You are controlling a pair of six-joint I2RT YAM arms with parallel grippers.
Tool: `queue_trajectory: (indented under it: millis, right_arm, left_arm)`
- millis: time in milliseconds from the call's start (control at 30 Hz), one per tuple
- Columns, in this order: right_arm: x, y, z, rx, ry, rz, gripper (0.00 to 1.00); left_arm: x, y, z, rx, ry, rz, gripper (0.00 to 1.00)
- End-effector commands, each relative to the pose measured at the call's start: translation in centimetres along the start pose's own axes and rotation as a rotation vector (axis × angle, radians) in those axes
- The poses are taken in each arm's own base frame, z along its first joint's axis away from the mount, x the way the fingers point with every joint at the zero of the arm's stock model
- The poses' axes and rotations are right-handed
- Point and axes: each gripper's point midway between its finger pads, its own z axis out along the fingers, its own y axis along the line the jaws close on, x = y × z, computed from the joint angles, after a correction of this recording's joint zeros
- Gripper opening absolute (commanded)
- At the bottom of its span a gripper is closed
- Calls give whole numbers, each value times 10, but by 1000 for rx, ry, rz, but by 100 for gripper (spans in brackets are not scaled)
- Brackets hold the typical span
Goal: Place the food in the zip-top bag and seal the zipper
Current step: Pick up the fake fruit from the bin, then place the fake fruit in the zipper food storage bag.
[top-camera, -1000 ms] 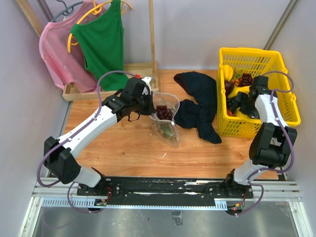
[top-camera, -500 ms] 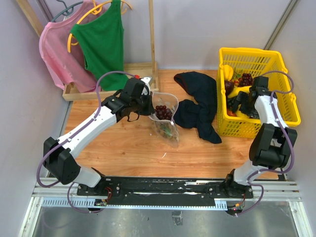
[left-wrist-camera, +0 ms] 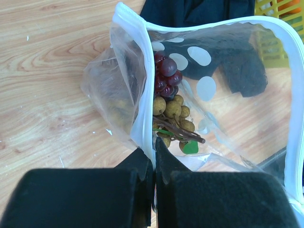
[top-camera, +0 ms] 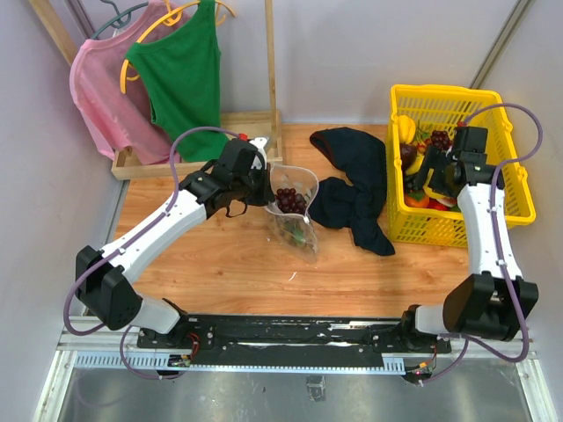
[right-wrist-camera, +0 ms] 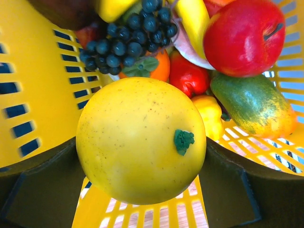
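Observation:
The clear zip-top bag (top-camera: 297, 211) stands open at mid-table, with purple grapes (left-wrist-camera: 166, 76) and a tan longan cluster (left-wrist-camera: 174, 113) inside. My left gripper (left-wrist-camera: 155, 145) is shut on the bag's white zipper rim (left-wrist-camera: 137, 95), holding the mouth up. Above the yellow basket (top-camera: 506, 214), my right gripper (right-wrist-camera: 141, 159) is shut on a yellow lemon (right-wrist-camera: 141, 137), which fills the space between its fingers. Dark grapes (right-wrist-camera: 128, 38), a red apple (right-wrist-camera: 244, 35) and a banana (right-wrist-camera: 192, 19) lie in the basket below.
A dark navy cloth (top-camera: 356, 189) lies crumpled between the bag and the basket. At the back left, a pink top (top-camera: 101, 92) and a green top (top-camera: 180, 75) hang on a wooden rack. More fruit fills the basket floor.
My right gripper has closed on the lemon and risen from inside the basket, the arm stretching upward. The left gripper and the bag have stayed put.

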Motion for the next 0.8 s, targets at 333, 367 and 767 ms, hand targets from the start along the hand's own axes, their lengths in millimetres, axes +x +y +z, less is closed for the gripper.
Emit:
queue_trajectory:
  millis: [333,367,767]
  right_arm:
    - [-48,82,-132,-224,-342,-232,45]
    - [-47,92,-137,-245,-358,-249,45]
    - [-21,226,-192,-630,-463,-469,46]
  left_arm:
    - [-14,3,-5,8,-56,-3,0]
    - [-14,2,-4,13,-54,-4,0]
    - [-14,0,-4,28,-53,-3,0]
